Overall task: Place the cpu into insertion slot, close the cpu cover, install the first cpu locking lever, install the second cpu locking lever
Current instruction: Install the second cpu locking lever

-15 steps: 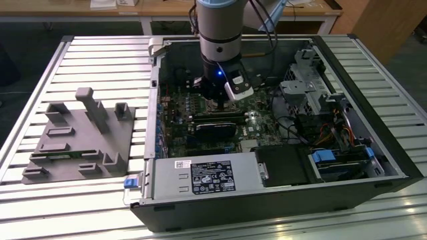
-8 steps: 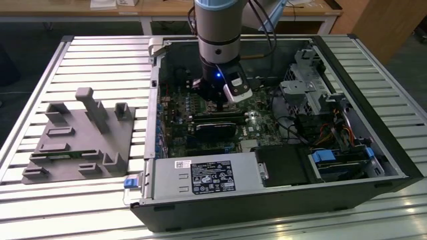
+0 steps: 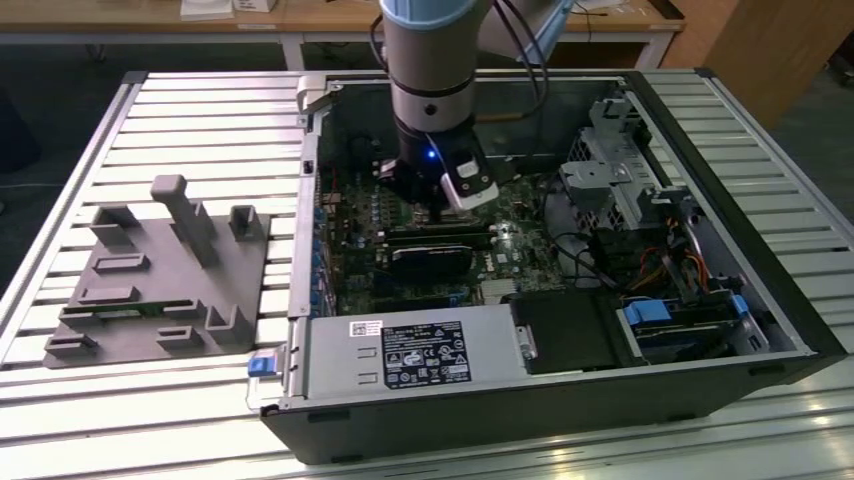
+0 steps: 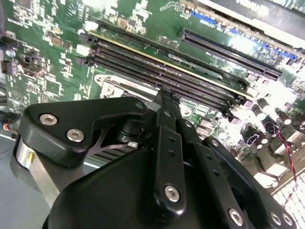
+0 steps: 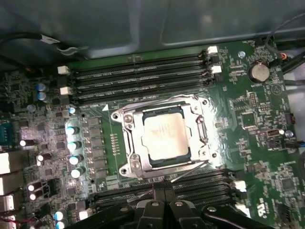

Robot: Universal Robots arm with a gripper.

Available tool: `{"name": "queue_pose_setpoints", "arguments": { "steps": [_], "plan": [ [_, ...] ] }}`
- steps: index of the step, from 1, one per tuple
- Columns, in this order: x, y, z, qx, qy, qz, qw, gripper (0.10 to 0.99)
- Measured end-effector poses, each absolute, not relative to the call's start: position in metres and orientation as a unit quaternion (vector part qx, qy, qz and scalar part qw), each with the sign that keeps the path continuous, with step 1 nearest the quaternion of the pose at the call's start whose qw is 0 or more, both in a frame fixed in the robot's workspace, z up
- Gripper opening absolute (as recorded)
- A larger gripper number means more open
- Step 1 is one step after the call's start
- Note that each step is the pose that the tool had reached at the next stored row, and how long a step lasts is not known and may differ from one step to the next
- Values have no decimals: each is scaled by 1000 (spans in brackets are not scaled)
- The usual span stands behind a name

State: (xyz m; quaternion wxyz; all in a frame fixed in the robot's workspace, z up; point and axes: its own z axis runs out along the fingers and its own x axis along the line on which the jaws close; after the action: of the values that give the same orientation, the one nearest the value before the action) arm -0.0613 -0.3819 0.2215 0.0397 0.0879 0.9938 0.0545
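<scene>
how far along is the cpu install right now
The cpu already sits in the insertion slot, and the cpu cover looks closed flat around it. The pincer is shut and holds nothing, hanging just over the socket's edge. Whether either locking lever is latched I can't tell, so the lever steps may be left.

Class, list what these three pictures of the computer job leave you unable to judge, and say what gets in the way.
- Exterior view: the insertion slot is hidden behind the arm inside the case.
- First wrist view: the cpu sits under the cpu cover, but whether the locking levers are hooked is too fine to tell.
- Second wrist view: the hand blocks the socket area.
</scene>
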Motion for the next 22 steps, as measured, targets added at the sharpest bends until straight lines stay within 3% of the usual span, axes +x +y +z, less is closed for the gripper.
{"name": "queue_pose_setpoints", "arguments": {
  "steps": [22],
  "plan": [
    [-74, -410, 210, 90, 986, 136, 32, 106]
  ]
}}
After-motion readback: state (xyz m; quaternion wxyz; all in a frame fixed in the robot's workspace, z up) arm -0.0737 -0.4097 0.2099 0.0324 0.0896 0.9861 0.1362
